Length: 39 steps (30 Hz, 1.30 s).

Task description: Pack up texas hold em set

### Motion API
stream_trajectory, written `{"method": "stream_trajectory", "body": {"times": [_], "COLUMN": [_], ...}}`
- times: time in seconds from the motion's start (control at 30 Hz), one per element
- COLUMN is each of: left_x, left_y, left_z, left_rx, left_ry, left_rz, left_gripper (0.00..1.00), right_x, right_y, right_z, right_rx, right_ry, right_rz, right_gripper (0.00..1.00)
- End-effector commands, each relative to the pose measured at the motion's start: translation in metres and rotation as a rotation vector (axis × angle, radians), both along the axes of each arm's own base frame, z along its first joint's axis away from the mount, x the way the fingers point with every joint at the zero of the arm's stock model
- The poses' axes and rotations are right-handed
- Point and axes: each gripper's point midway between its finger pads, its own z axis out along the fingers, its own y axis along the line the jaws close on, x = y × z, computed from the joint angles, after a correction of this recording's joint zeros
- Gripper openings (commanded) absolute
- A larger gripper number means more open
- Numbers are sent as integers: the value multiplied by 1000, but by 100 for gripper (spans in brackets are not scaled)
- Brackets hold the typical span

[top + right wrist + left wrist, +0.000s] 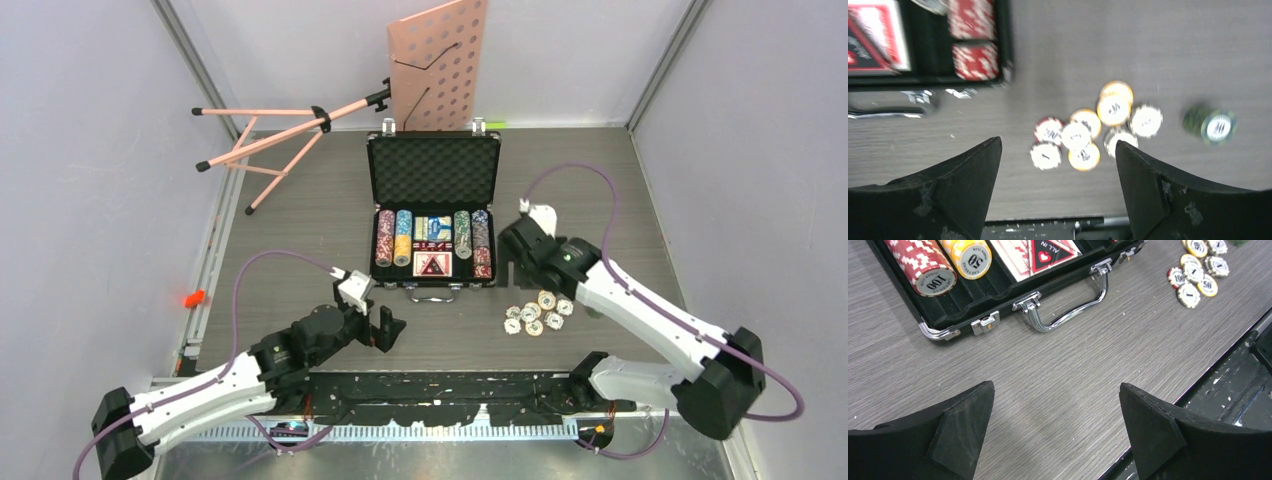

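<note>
Left tool (1055, 390): fingers apart, empty, over bare counter (1058, 360) near briefcase handle (1070, 318). Right tool (1058, 145): fingers apart, empty, above loose poker chips (1088, 132). Briefcase (433, 170): open, mid-counter; chip rows (386, 238) and card decks (432, 228) inside.

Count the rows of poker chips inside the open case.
4: far-left row and second row, both left of the card decks; third row and far-right row, right of them.

Glossy chrome handle (1068, 320) — matt woodgrain table (1058, 400)
</note>
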Motion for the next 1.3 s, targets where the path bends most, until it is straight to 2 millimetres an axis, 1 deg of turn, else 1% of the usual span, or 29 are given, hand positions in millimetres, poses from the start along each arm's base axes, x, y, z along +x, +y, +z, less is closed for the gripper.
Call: {"method": "stream_trajectory", "body": {"times": [0.0, 0.13, 0.23, 0.27, 0.33, 0.43, 0.47, 0.5, 0.53, 0.57, 0.63, 0.7, 0.87, 0.97, 1.0, 1.1, 1.23, 1.27], "left_x": [2, 0, -3, -5, -7, -9, -10, -11, -12, -12, -12, -11, -6, -2, -2, 0, 0, 1], "left_y": [-12, -23, -26, -27, -27, -25, -24, -22, -20, -18, -13, -7, 11, 17, 19, 22, 20, 20], "left_z": [13, 7, 4, 3, 4, 7, 8, 10, 13, 13, 20, 25, 32, 36, 36, 37, 34, 33], "left_rx": [-2, 28, 59, 66, 64, 43, 33, 23, 9, 3, -25, -48, -105, -146, -154, -167, -154, -148], "left_ry": [26, 47, 55, 58, 56, 42, 36, 28, 15, 11, -14, -35, -76, -102, -106, -112, -102, -97], "left_rz": [-17, -65, -106, -120, -131, -137, -138, -139, -136, -133, -118, -95, -4, 37, 47, 63, 64, 63], "left_gripper": [100, 100, 100, 100, 99, 99, 99, 98, 98, 98, 98, 97, 94, 92, 92, 92, 92, 92], "right_x": [-38, -48, -49, -49, -47, -45, -43, -44, -42, -44, -42, -40, -37, -37, -37, -38, -40, -40], "right_y": [-27, -32, -30, -28, -24, -25, -21, -24, -23, -24, -25, -25, -25, -25, -25, -24, -25, -26], "right_z": [-25, -44, -53, -58, -64, -77, -81, -87, -90, -97, -102, -103, -109, -116, -118, -125, -127, -127], "right_rx": [80, 105, 126, 140, 160, 167, 184, 184, 206, 202, 217, 220, 198, 188, 188, 183, 181, 181], "right_ry": [52, 78, 94, 101, 103, 112, 124, 138, 152, 168, 179, 183, 201, 215, 218, 235, 234, 233], "right_rz": [-241, -337, -394, -415, -434, -467, -466, -483, -497, -500, -516, -521, -523, -523, -524, -524, -528, -527], "right_gripper": [89, 88, 83, 80, 78, 74, 72, 72, 71, 69, 64, 62, 60, 59, 59, 53, 50, 48]}}
